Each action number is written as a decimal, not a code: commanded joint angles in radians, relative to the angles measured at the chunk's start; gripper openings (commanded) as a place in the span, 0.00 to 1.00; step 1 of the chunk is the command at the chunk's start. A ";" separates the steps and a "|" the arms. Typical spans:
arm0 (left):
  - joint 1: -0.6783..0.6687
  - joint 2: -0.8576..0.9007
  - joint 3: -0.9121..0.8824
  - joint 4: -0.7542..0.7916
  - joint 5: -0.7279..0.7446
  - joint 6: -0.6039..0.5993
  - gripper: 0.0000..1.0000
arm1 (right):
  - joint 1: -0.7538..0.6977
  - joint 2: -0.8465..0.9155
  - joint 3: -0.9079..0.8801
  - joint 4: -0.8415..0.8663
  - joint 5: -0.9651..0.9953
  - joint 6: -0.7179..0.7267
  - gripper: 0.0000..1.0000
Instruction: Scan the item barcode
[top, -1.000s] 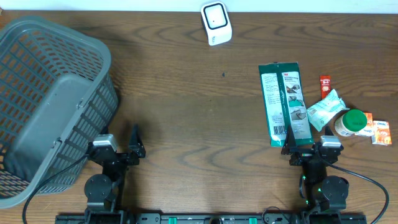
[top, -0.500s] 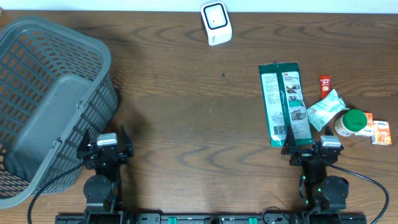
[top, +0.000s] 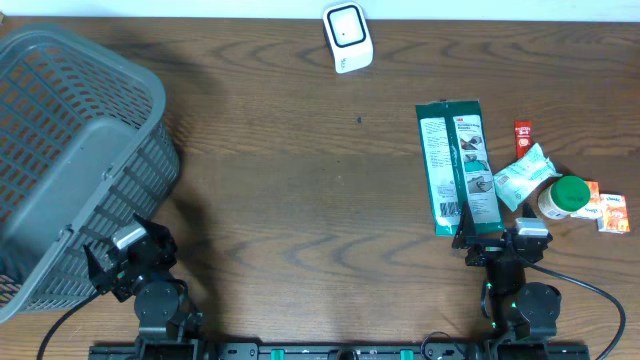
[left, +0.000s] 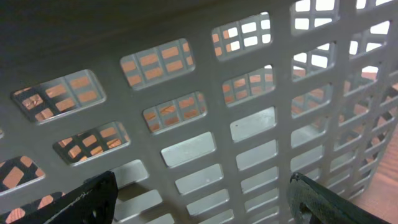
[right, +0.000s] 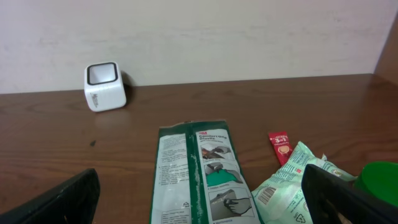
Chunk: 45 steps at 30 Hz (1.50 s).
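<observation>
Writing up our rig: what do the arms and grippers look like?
Both arms are black with round joints and a grey wrist block. The left gripper and right gripper have black tapered fingers. A black cable trails from each; green lights dot the right arm.

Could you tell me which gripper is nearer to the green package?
Right. The right gripper sits at the near end of the green package; the left gripper is far off, facing the grey basket.

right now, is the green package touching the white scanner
Apart. The overhead view shows bare table between the green package and the white scanner; the right wrist view agrees.
</observation>
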 joint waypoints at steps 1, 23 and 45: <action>0.005 -0.008 -0.017 0.053 0.101 -0.038 0.88 | -0.006 -0.006 -0.001 -0.003 0.010 0.016 0.99; 0.005 -0.008 -0.017 0.145 0.657 -0.372 0.88 | -0.006 -0.006 -0.001 -0.003 0.009 0.016 0.99; 0.005 0.001 -0.016 -0.075 0.694 -0.362 0.88 | -0.006 -0.006 -0.001 -0.003 0.010 0.016 0.99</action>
